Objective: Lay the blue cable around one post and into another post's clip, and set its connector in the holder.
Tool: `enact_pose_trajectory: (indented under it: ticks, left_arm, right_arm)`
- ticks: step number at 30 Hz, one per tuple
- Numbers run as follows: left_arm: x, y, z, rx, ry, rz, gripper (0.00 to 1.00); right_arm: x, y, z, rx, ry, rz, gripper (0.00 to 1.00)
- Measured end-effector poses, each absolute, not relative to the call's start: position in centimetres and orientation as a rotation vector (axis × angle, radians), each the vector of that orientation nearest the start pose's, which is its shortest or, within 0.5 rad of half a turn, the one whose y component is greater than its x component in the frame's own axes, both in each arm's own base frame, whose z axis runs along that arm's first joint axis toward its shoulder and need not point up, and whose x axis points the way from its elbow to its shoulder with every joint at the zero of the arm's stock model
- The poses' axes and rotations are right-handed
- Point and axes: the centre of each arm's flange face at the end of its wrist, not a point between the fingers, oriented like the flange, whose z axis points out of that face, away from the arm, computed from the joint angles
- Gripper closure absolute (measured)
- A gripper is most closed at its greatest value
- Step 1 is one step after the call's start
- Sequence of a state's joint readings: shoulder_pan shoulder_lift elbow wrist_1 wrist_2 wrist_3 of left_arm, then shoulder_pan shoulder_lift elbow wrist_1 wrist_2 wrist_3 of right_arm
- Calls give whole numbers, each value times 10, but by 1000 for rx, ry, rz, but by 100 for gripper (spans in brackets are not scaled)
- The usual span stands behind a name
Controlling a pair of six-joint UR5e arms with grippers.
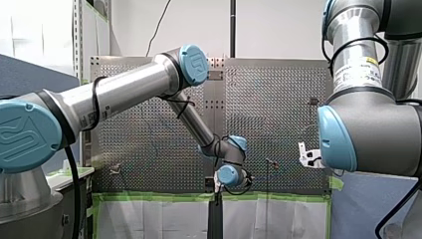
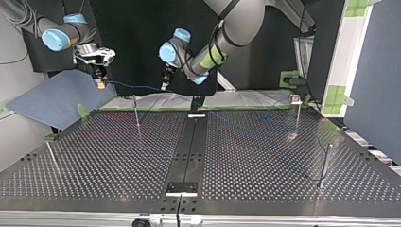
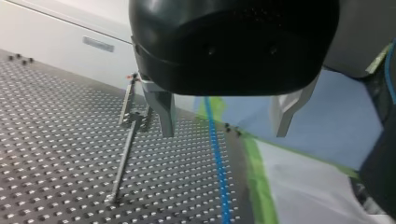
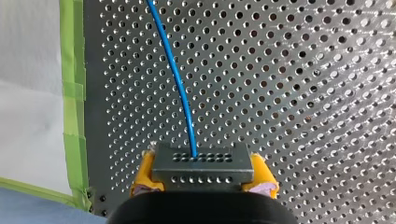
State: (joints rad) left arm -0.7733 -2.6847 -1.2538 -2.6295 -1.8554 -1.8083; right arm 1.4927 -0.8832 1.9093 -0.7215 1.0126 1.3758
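Your right jaws are clenched on the connector [image 4: 203,169], above the desk's [image 4: 303,93] far-left corner in the top view. The blue cable [image 4: 180,88] runs from it under your released left jaws, beside green tape [image 3: 254,172].

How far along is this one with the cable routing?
One step looks finished: the blue cable runs around the near-right post. In hand: my right gripper clamps the connector; my left gripper, open, straddles the cable. Left: laying the cable into the other post's clip, then seating the connector.
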Motion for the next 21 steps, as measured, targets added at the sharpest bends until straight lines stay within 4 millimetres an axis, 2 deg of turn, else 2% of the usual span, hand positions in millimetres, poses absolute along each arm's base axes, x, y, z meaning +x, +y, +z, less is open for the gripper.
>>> enact_pose_trajectory:
  ticks: [9,15,21]
  left_arm:
    - [460,-571,-50,246,1833,-452,0]
    - [464,-558,-73,243,1879,-414,0]
    - [470,-551,-78,227,1881,-392,0]
  right_arm:
    - [145,-536,35,1818,-1026,1385,100]
    - [144,-536,35,1816,-1025,1385,100]
    - [144,-536,35,1814,-1025,1386,100]
